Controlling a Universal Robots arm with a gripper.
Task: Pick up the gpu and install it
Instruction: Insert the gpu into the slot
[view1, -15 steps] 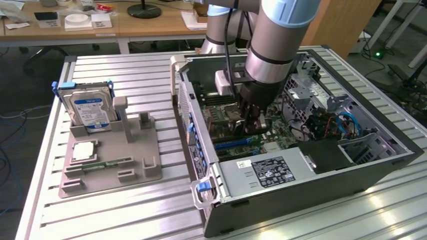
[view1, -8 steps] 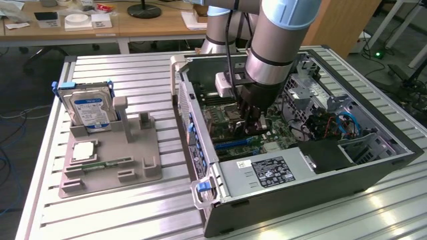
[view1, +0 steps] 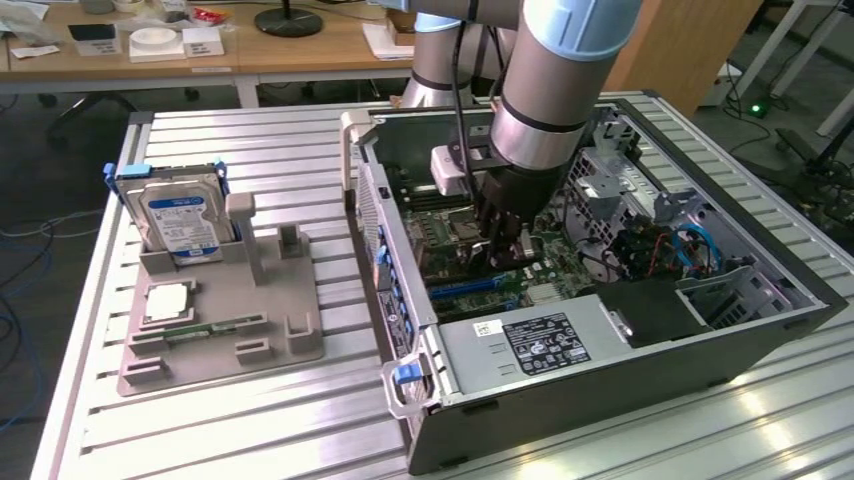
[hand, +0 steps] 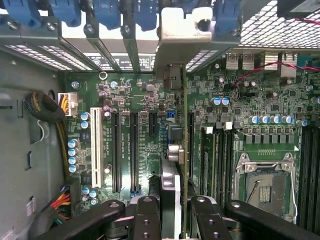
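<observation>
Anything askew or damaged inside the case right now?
Nothing stands out. The gpu, held in the gripper, runs parallel to the motherboard slots with its bracket at the rear openings. The CPU socket is bare, but no damage shows.

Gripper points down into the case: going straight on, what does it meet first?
The gpu in the gripper leads, so its edge would likely meet the motherboard first, near a black slot; depth is unclear.

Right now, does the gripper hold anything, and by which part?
The gripper holds the gpu, pinching the board's upper edge, away from its silver bracket.
</observation>
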